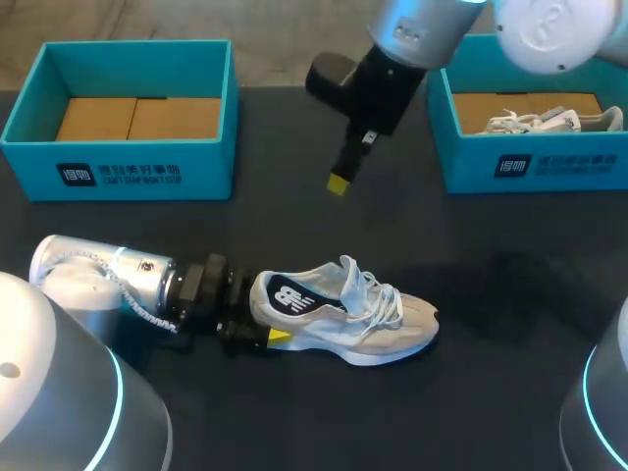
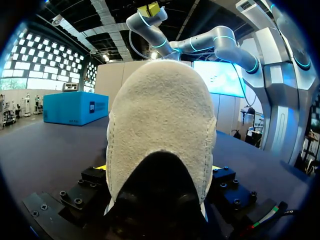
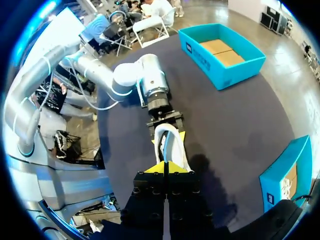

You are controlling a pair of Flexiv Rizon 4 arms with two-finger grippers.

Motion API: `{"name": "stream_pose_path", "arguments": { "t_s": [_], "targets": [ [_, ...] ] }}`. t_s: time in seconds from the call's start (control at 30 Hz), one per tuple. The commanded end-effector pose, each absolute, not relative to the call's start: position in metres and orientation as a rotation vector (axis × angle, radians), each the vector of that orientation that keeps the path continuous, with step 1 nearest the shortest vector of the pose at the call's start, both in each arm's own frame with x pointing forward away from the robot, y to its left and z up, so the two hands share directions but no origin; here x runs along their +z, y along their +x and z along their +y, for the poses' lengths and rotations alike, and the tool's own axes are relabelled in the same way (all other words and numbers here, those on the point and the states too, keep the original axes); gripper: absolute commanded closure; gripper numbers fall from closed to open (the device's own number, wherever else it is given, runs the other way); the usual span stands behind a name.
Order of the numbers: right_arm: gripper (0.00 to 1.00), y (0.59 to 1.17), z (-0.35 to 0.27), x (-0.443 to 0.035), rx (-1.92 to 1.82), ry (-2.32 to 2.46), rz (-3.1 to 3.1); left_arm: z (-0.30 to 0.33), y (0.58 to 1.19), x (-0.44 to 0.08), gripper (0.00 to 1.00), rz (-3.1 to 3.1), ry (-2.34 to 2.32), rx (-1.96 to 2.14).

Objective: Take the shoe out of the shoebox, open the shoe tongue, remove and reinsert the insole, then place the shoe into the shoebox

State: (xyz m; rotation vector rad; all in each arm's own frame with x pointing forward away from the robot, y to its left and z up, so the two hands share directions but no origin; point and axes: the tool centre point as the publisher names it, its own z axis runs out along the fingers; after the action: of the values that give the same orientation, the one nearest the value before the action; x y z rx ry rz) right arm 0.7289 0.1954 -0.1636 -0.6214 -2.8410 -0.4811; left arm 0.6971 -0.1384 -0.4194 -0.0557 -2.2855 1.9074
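Note:
A grey-white sneaker (image 1: 343, 314) with white laces stands upright on the dark table, toe to the right. My left gripper (image 1: 267, 312) lies low on the table at its heel, one yellow tip showing on the near side. In the left wrist view the heel (image 2: 160, 125) fills the gap between the fingers, which press on it from both sides. My right gripper (image 1: 338, 183) hangs well above and behind the shoe, shut with nothing in it. From the right wrist view its joined yellow tips (image 3: 165, 166) point down at the shoe's opening (image 3: 172, 147).
A blue shoebox (image 1: 118, 167) with a cardboard bottom stands at the back left. A second blue box (image 1: 530, 162) at the back right holds another pale shoe (image 1: 549, 121). Bare dark table lies between the boxes and the sneaker.

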Motion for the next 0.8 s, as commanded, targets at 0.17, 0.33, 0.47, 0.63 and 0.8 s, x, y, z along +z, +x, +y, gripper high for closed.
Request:
{"name": "stream_pose_path", "arguments": {
  "t_s": [0.17,0.33,0.47,0.63,0.8],
  "targets": [
    [1.0,0.731,0.218,-0.194,-0.449,-0.627,-2.833,-0.14,0.7,-0.424,1.0,-2.289,-0.054,1.904],
    [0.86,0.724,0.223,-0.209,-0.465,-0.638,-2.835,-0.14,0.7,-0.424,1.0,-2.289,-0.054,1.904],
    [0.74,0.719,0.228,-0.221,-0.455,-0.64,-2.841,-0.14,0.7,-0.424,1.0,-2.289,-0.054,1.904],
    [0.68,0.712,0.232,-0.236,-0.476,-0.643,-2.827,-0.14,0.7,-0.424,1.0,-2.289,-0.054,1.904],
    [0.8,0.71,0.236,-0.246,-0.49,-0.654,-2.798,-0.14,0.7,-0.424,1.0,-2.289,-0.054,1.904]
  ]
}}
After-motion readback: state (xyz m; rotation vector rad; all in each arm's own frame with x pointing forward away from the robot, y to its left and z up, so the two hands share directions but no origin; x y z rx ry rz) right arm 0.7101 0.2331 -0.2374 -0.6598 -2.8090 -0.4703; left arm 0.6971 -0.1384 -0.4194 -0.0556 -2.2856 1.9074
